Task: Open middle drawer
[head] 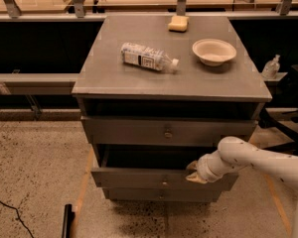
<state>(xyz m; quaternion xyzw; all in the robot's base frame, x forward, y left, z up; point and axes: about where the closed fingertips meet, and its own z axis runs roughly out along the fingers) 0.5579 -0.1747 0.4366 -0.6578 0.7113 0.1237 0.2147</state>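
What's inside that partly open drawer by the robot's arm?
Only a dark gap shows inside the middle drawer; no contents are visible. Its own front and the top drawer above hide most of the interior. The gripper sits at its upper front edge.

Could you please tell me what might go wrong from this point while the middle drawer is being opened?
1. The gripper sits at the top edge of the middle drawer, right of its knob rather than on it. It could slip off the edge, or the off-centre pull might skew the partly open drawer.
2. The bottle lies on its side on the cabinet top. A jolt to the cabinet might set it rolling.
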